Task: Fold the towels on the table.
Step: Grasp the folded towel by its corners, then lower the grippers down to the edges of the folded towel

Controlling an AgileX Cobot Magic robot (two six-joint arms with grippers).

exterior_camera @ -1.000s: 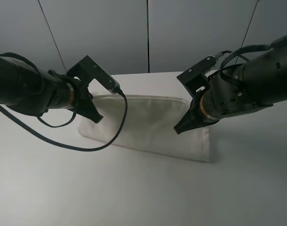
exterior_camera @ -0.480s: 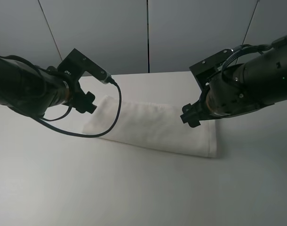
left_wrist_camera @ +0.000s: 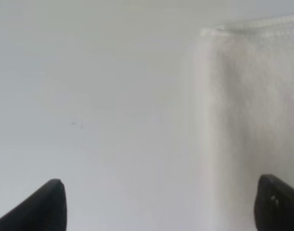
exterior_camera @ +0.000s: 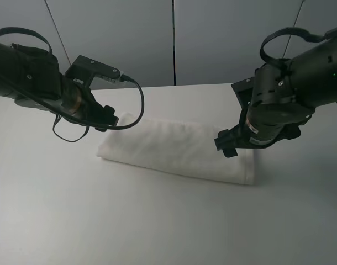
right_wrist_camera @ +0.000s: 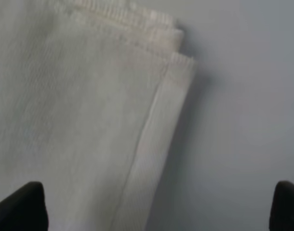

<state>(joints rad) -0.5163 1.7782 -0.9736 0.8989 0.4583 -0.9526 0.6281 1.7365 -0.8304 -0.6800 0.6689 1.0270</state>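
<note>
The whole left tool [left_wrist_camera: 161, 204] and right tool [right_wrist_camera: 156, 207] show, with part of their arms, both spread wide and empty, one over each end of the towel [exterior_camera: 177, 149]. It is white, folded into a long band with stacked hems, and lies nearer the far edge of the white bench [exterior_camera: 157, 226]. Grey wall panels [exterior_camera: 224, 38] stand behind.

A grey panelled wall [exterior_camera: 224, 38] is filling the background from ten through two o'clock. A dark vertical seam [exterior_camera: 174, 41] is running down it at twelve o'clock. A thin slanted line [exterior_camera: 57, 30] is crossing it at eleven o'clock, and a second slanted line [exterior_camera: 298, 14] is crossing at one o'clock.
</note>
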